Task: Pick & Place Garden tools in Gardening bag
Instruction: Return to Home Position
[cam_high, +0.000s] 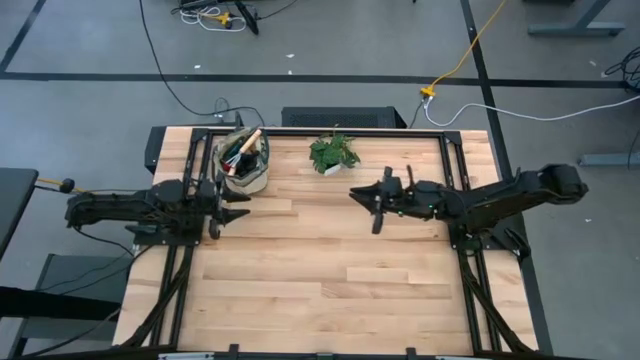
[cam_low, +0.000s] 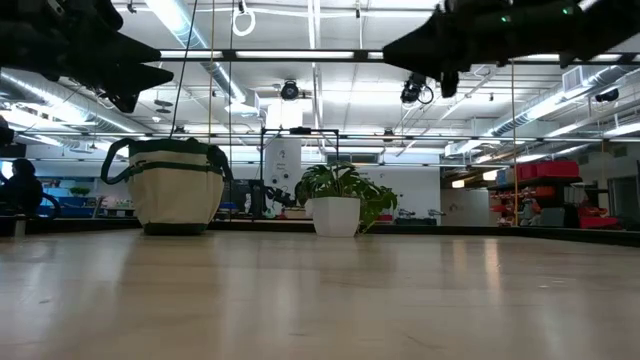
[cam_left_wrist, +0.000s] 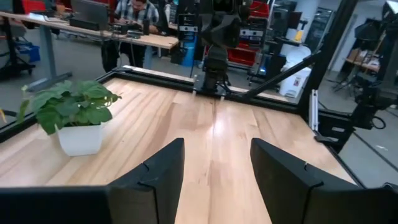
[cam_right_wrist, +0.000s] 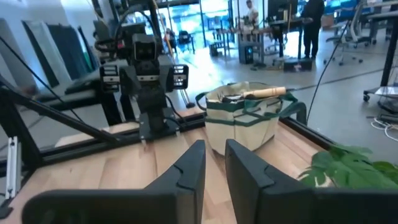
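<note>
Inventory, taken from the remote station, placed against the gardening bag (cam_high: 242, 160).

- Gardening bag – one. It stands upright at the far edge of the table (cam_high: 320, 270), near the left corner.
- Garden tools – all I can see are inside the bag. One wooden handle (cam_high: 250, 135) sticks out over the rim. Dark and red shapes lie beside it, too small for me to count or name.
- Potted plant (cam_high: 334, 152) – one, near the bag on the same far edge, apart from it.
- Left gripper (cam_left_wrist: 216, 146) – one, just beside the bag on its open-table side, raised off the wood. Its fingers are partly open and hold nothing.
- Right gripper (cam_right_wrist: 214, 149) – one, well apart from the bag and beyond the plant, also raised. Its fingers sit close with a slim gap between them and hold nothing.

Open room: from the bag toward the near edge, the boards lie bare across the full width.

Cut off: in the low view both arms show only as dark shapes along the upper edge. The bag's floor is hidden from every view.
</note>
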